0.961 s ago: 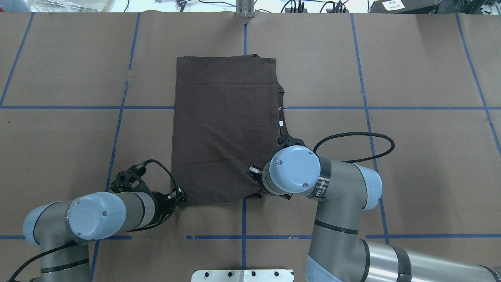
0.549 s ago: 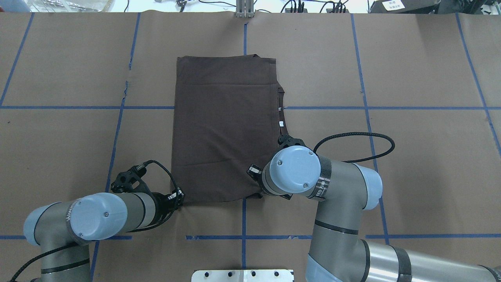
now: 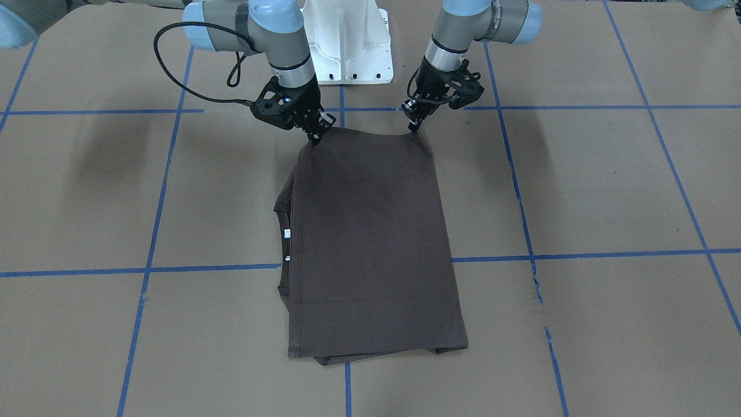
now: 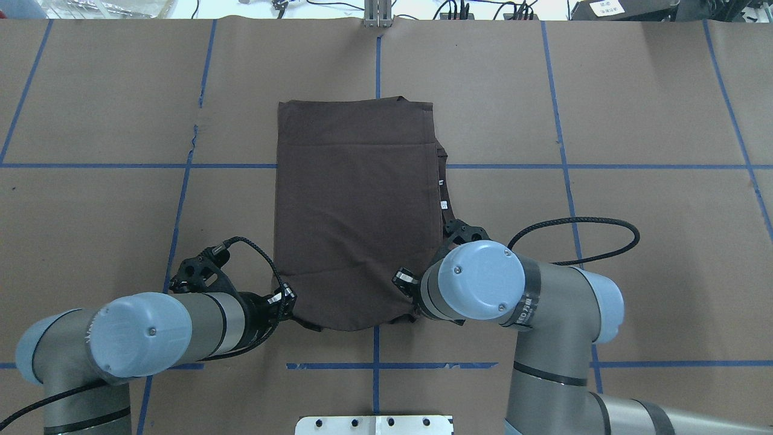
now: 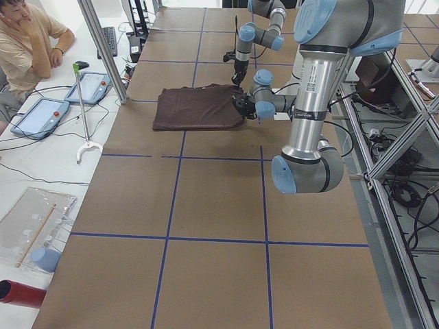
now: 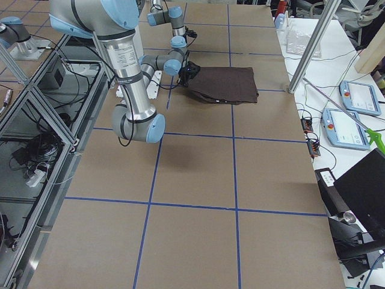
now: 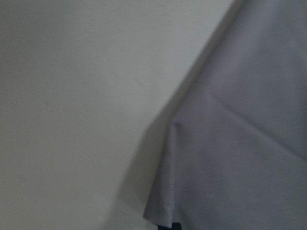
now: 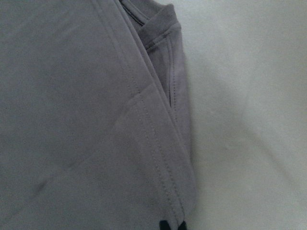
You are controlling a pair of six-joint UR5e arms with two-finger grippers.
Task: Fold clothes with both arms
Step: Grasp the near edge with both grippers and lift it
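At near hem, left claw (image 3: 414, 128), right claw (image 3: 315, 136) pinching T-shirt (image 3: 370, 243), shifted rightward

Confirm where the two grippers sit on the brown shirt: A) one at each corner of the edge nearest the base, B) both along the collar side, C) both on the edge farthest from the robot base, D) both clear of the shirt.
A: in the front-facing view the left gripper and the right gripper each pinch one corner of the T-shirt, on its edge nearest the white base.
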